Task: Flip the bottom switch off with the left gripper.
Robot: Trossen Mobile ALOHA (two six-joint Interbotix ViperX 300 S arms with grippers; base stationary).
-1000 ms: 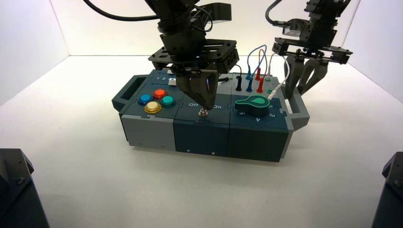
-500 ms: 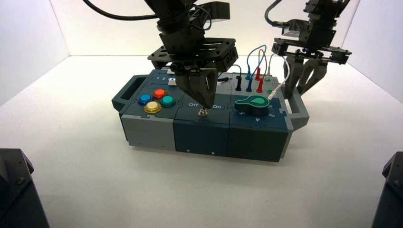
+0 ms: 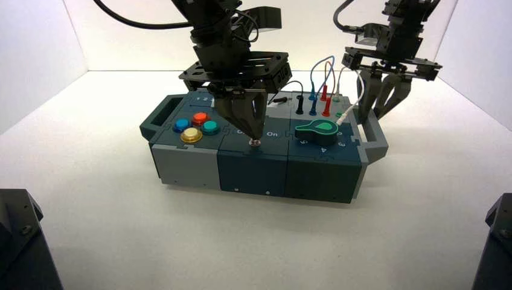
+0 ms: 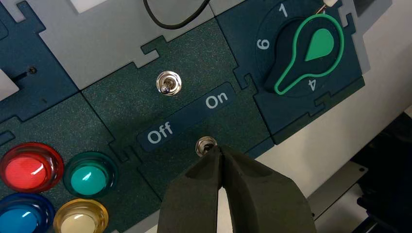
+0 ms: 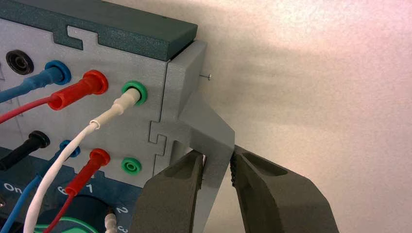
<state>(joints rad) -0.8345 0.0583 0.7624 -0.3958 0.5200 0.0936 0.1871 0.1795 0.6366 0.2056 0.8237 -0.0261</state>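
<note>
The bottom switch (image 4: 205,144) is a small metal toggle below the "Off" and "On" lettering on the box's dark middle panel (image 4: 121,109). My left gripper (image 4: 221,149) is shut into one wedge, and its tip rests on the On side of that switch, hiding most of the lever. In the high view the left gripper (image 3: 255,138) slants down at the bottom switch (image 3: 255,143) near the box's front edge. My right gripper (image 5: 217,160) is half open around the box's grey right handle (image 5: 204,126), one finger on each side.
A top switch (image 4: 168,82) sits beyond the lettering. A green pointer knob (image 4: 303,51) lies to one side, red (image 4: 26,167), green (image 4: 89,175), blue and yellow buttons to the other. Coloured wires (image 5: 73,94) plug into sockets near the right gripper (image 3: 375,116).
The box has slid slightly to the left, and both grippers went with it. The left gripper's tip stays on the bottom switch.
</note>
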